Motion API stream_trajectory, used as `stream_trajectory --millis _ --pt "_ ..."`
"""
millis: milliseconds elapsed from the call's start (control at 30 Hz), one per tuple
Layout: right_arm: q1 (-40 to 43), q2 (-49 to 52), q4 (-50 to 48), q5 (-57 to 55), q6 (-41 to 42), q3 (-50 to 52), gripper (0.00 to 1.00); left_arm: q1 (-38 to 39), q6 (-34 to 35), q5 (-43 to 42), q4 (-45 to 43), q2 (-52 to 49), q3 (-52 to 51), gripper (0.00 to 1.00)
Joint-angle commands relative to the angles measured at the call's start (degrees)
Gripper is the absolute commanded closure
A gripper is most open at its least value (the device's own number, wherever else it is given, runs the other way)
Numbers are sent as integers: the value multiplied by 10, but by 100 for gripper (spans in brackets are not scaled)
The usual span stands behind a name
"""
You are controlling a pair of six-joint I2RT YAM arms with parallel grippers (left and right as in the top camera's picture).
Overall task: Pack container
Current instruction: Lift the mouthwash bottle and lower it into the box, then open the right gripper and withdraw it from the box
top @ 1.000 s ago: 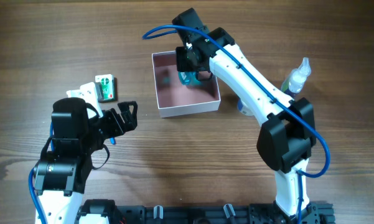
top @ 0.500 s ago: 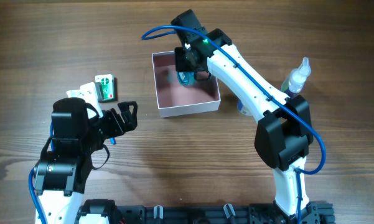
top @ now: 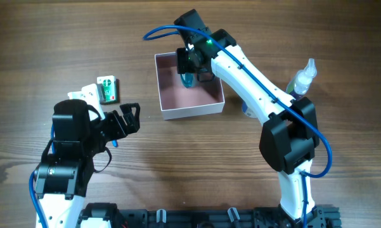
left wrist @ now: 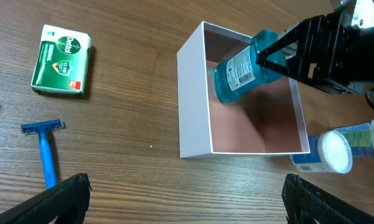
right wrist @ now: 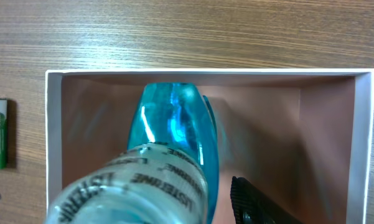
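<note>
Right gripper [top: 190,63] is opening around the bottle [left wrist: 236,68] tilted into the container [left wrist: 194,99], probably so it lies flat; left gripper [top: 132,118] sits spread wide.

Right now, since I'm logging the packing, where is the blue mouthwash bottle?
Overhead, the mouthwash bottle is loose between the right gripper's fingers, tilted into the far half of the container.

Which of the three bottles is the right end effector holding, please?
None right now; the translucent blue mouthwash bottle is loose, tilted into the container; the clear bottle and the white-capped one sit outside it, ungripped.
</note>
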State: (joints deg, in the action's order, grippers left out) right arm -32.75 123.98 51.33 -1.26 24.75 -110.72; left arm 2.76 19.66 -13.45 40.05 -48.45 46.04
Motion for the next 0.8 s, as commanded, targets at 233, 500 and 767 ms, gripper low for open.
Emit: stream_trajectory --millis 233,500,767 --pt "-3 3 -1 12 -8 -6 42 3 1 -11 -1 0 12 0" --pt "-3 -3 4 21 -30 -6 40 3 1 -11 -1 0 12 0" --pt "-3 -59 23 23 -83 -6 41 3 1 -11 -1 0 12 0"
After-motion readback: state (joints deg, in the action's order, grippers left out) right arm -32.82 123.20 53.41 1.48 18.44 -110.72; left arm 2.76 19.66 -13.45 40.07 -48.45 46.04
